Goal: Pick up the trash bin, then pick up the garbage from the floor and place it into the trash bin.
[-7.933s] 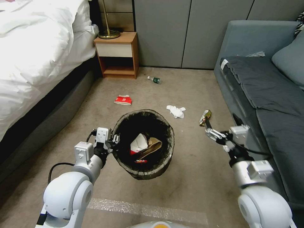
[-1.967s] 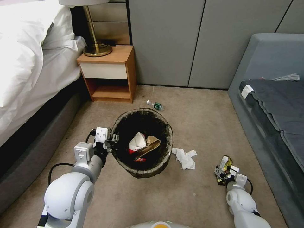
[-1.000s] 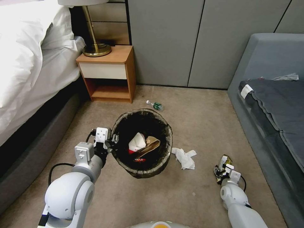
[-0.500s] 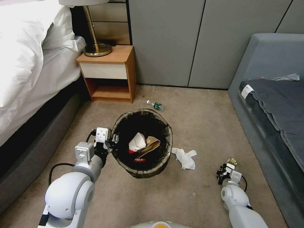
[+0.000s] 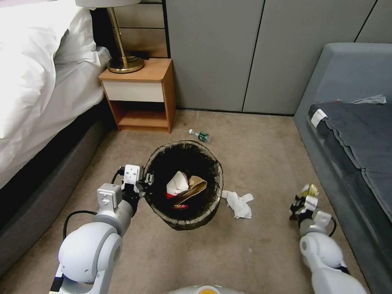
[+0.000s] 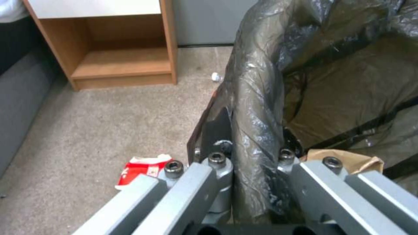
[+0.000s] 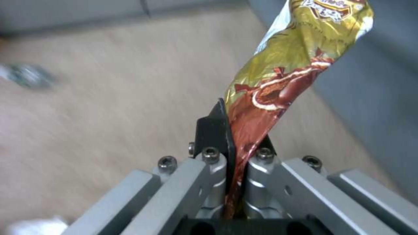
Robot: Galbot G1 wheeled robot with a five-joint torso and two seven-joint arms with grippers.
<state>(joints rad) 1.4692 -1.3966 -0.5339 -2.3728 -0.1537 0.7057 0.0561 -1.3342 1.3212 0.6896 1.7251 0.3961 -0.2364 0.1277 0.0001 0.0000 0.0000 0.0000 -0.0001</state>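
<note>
Left gripper (image 6: 252, 156): fingers pinched on the crinkled, glossy dark liner at the round trash bin's (image 5: 163, 212) rim. Right gripper (image 7: 237, 147): clamped on a creased gold-and-brown foil snack wrapper (image 7: 287, 75) above the beige carpet (image 5: 253, 163), beside the grey sofa (image 5: 351, 134).

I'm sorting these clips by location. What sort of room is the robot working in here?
Most likely a bedroom, perhaps a hotel room: a bed with white bedding, a wooden nightstand carrying a brass lamp, and a grey sofa, all on carpet.
</note>
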